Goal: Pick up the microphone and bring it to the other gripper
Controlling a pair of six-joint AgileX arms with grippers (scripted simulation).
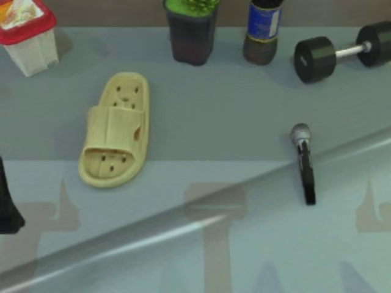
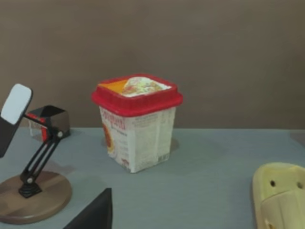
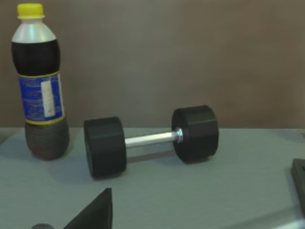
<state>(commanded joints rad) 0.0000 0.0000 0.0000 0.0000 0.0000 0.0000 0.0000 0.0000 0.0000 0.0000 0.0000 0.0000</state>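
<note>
Beyond the right gripper's fingers point(image 3: 97, 210), a black dumbbell point(image 3: 151, 139) lies on the grey counter point(image 3: 200, 191), a dark cola bottle point(image 3: 42, 83) standing upright just beside it.

Overhead top view; 2 low, table-level wrist views

Bottle point(image 3: 41, 81) blue label and red-lidded tub point(image 2: 137, 121) printing both illegible, no readable text anywhere

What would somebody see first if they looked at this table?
Probably the big yellow slipper lying on the table's left half, and the black dumbbell with its silver bar at the far right. Then the little microphone lying flat on the right side, with no gripper touching it; only a bit of the left gripper shows at the left edge.
</note>
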